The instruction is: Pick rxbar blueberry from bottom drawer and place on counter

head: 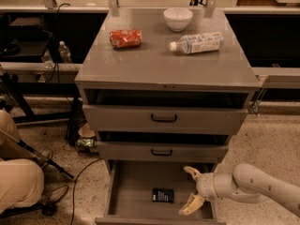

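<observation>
The rxbar blueberry [162,195], a small dark wrapper with white print, lies flat on the floor of the open bottom drawer [131,191]. My gripper [191,188] is open, its two cream fingers spread one above the other, inside the drawer's right part. It sits a short way to the right of the bar and does not touch it. The white arm reaches in from the lower right. The counter [159,62] is the grey top of the cabinet above.
On the counter lie a crushed red-orange can [125,38], a white bowl [178,18] and a water bottle [197,43] on its side. Two upper drawers with black handles [164,119] stand slightly open. A person's legs [16,182] and cables are at the left.
</observation>
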Controlling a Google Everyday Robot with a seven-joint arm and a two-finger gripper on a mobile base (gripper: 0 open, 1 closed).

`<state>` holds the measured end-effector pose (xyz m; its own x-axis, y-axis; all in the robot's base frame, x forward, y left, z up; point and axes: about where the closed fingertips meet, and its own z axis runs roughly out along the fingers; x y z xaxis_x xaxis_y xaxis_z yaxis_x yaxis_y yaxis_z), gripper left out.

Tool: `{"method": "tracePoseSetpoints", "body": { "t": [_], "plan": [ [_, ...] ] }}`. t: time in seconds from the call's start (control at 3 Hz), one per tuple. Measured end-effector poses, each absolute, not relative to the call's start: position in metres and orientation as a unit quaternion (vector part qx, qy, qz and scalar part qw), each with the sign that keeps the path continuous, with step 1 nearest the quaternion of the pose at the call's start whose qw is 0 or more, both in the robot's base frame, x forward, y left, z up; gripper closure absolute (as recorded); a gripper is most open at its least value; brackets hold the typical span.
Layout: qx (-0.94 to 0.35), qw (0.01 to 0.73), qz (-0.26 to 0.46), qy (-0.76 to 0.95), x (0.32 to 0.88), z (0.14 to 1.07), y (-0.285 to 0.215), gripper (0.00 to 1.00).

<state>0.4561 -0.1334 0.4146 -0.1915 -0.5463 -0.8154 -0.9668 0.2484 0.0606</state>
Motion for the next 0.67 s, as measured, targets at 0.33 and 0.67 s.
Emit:
{"method": "tracePoseSetpoints", "body": {
  "t": [0.33, 0.67],
  "plan": [
    [-0.531, 0.346, 0.302, 0.712, 0.456, 0.402, -0.133, 0.00],
    [-0.538, 0.326, 0.283, 0.724, 0.464, 0.345, -0.144, 0.00]
  ]
}}
